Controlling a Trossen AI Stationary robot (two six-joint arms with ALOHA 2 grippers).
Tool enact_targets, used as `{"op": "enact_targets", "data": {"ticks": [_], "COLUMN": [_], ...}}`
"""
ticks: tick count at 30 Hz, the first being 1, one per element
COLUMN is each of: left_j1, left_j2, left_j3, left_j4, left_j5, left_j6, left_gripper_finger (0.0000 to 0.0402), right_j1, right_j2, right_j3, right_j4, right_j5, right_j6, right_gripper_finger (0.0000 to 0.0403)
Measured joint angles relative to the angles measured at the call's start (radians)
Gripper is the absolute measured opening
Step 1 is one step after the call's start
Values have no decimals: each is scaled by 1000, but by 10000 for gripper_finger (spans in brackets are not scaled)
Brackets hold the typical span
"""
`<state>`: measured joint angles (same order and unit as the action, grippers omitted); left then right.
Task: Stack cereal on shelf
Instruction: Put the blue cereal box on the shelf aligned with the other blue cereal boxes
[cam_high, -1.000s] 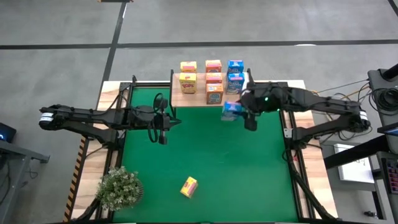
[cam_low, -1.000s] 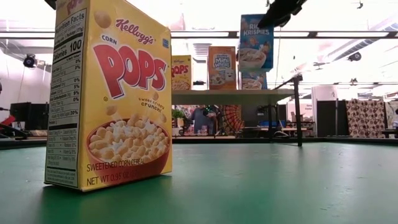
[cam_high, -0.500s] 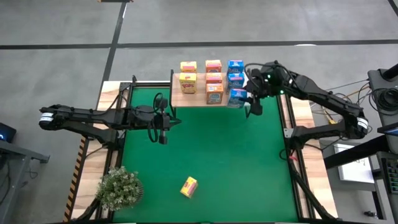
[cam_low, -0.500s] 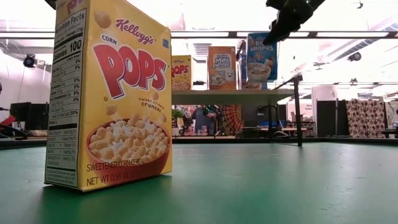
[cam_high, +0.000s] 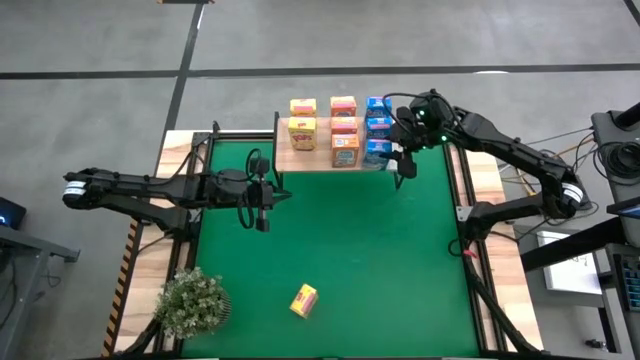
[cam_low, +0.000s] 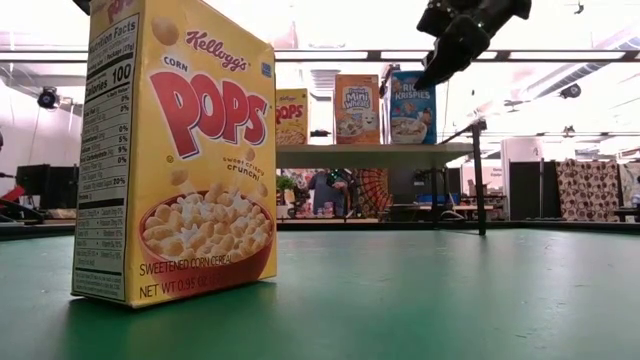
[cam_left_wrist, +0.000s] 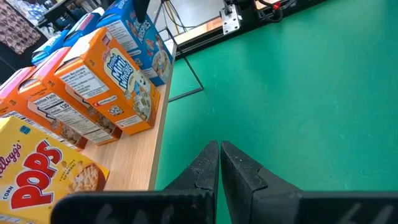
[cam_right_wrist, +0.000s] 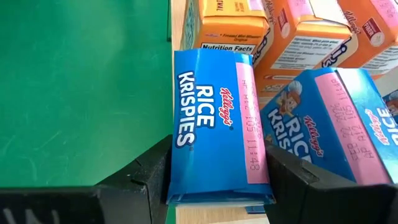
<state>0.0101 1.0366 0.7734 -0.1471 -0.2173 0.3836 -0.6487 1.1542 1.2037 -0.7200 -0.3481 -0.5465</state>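
Observation:
The shelf (cam_high: 318, 162) stands at the mat's far edge with yellow, orange and blue cereal boxes in rows on it. My right gripper (cam_right_wrist: 219, 152) is shut on a blue cereal box (cam_high: 378, 152) at the plank's near right corner, in front of two other blue boxes (cam_high: 378, 114). One yellow box (cam_high: 303, 299) stands upright on the green mat near the front edge and looms large in the low view (cam_low: 175, 150). My left gripper (cam_left_wrist: 219, 144) hovers shut and empty over the mat's left part (cam_high: 260, 218), near the shelf's left end. My right gripper pinches the blue box between its two fingers (cam_right_wrist: 149, 177), one on each broad face, at the box's upper right end (cam_right_wrist: 186, 180). The fingers slant down from the table's right and far side. The box stands upright with its base level with the plank (cam_low: 408, 142).
A bushy potted plant (cam_high: 192, 302) sits at the mat's near left corner. Black frame rails (cam_high: 462, 215) run along both sides of the mat. The mat's middle (cam_high: 350, 240) is bare green.
My right gripper has carried the blue box from above the mat toward the far edge and down. The box, tilted and over the mat just beside the shelf before, now stands upright at plank level in front of the other blue boxes.

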Motion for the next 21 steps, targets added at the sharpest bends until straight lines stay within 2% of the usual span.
{"op": "enact_targets", "data": {"ticks": [10, 21], "left_j1": [0, 0], "left_j2": [0, 0], "left_j3": [0, 0], "left_j4": [7, 16], "left_j5": [0, 0], "left_j6": [0, -4], "left_gripper_finger": [0, 0], "right_j1": [-15, -23], "right_j2": [-5, -5], "right_j3": [2, 2], "right_j4": [-1, 0], "right_j5": [9, 9], "right_j6": [61, 50], "right_gripper_finger": [182, 180]}}
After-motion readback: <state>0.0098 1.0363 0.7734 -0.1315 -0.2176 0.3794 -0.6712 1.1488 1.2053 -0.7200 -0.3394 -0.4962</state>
